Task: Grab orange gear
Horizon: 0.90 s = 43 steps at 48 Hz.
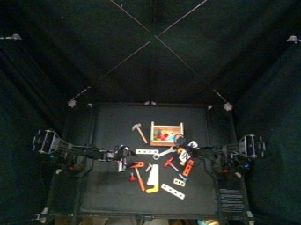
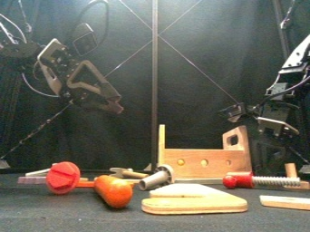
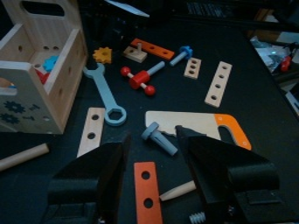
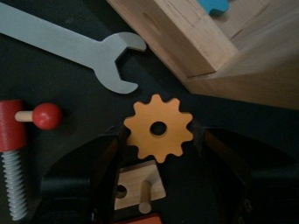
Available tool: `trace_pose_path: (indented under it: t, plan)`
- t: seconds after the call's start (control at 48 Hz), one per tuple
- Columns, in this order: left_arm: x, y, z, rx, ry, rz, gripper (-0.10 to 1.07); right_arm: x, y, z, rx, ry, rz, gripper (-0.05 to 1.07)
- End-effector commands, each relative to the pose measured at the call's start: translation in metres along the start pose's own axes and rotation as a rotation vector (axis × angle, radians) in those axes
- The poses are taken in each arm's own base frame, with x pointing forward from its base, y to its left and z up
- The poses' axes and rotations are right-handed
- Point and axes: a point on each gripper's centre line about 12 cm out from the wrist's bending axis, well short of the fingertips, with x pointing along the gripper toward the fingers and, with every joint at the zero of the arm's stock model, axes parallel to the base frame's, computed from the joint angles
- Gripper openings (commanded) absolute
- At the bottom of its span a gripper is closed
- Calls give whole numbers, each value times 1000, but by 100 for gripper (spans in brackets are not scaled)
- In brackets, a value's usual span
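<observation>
Bench: carries scattered toy tools.
Wooden box: just beyond the right claw, crowding the approach.
Wrench: beside the gear, apart.
Right claw: spread wide, framing its target to pinch it.
Left claw: spread, empty.
Orange gear: flat between the right jaws.

Two black jointed arms with what look like looped cables; each tool has broad, matte black jaws.

The gear lies on the table between wrench and wooden box.
</observation>
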Motion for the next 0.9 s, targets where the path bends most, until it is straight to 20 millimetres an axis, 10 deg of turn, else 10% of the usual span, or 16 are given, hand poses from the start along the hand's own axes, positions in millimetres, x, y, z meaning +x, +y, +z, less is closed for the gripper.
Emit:
trace_pose_path:
  t: [0.0, 0.875]
  plan:
    - [1, -1, 6, -2, -24, -2, 84, -2, 3, 5, 5, -12, 5, 79]
    - [1, 0, 6, -23, -24, 7, 84, -26, 26, 25, -35, -80, 28, 76]
